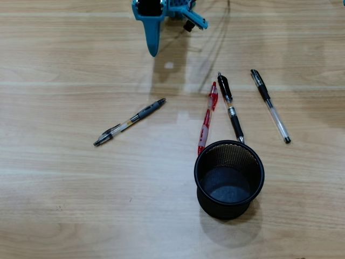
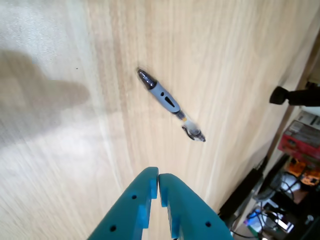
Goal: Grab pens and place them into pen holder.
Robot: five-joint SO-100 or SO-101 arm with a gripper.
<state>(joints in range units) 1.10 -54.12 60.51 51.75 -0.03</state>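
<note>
Overhead view: all four pens lay loose on the table, none in the pen holder.
The gripper, fingertips pressed together and empty, hovered near the leftmost pen; light, stiff and slippery, it looked best pinched across its rubber grip.

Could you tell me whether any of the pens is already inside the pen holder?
No. In the overhead view the pen holder is empty, its dark bottom bare, and all four pens lie on the table.
</note>
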